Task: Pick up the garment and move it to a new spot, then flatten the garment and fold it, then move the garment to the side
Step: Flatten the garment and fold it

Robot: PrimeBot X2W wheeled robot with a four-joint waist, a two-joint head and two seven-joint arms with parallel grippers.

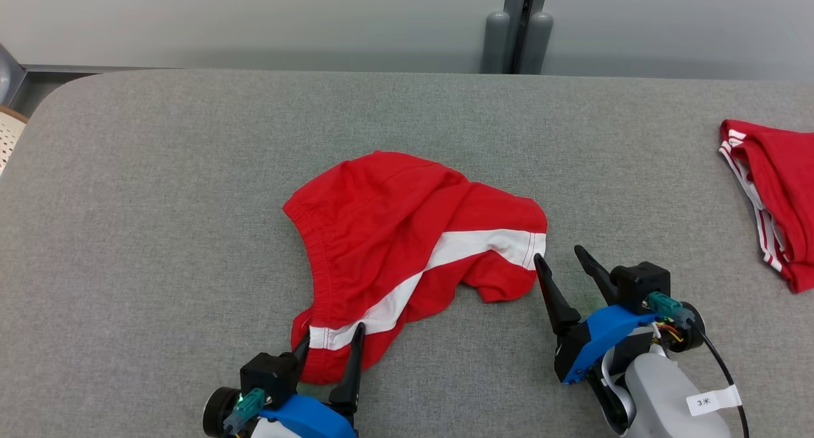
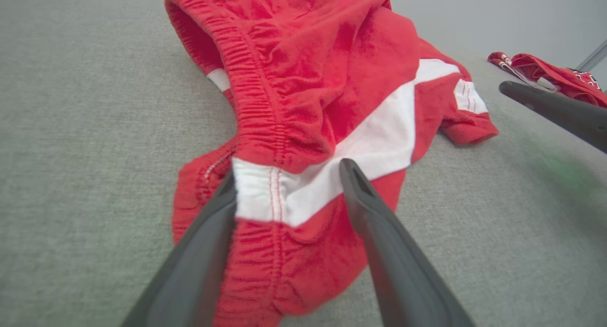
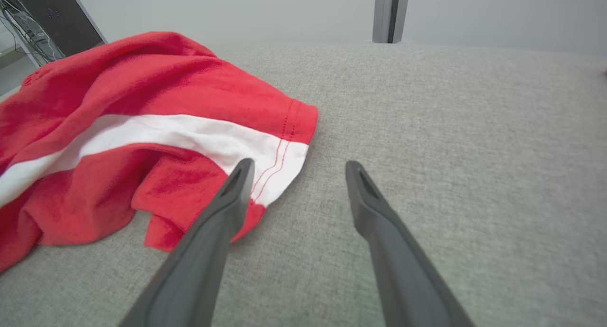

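Left hand (image 1: 332, 332) spread over waistband end of red garment (image 1: 394, 222), right hand (image 1: 559, 253) spread, just beside its hem

- This looks like a robot lab or test room, not a home: the fittings are plain and bare.
- The table (image 1: 159, 203) is broad, round-cornered and covered in grey woven fabric.
- Behind it stand bare pale grey wall panels (image 1: 254, 18), meeting at a dark upright post (image 1: 526, 12) flanked by two grey cylinders (image 1: 496, 41).
- In the right wrist view, a dark cabinet (image 3: 61, 18) with loose cables (image 3: 19, 21) stands past the table's far corner.
- A crumpled garment (image 1: 407, 234) mid-table and a second garment (image 1: 779, 190) at the right edge are alike, red with white bands.
- A paper label (image 1: 712, 401) is stuck on the robot's pale forearm (image 1: 661, 393).
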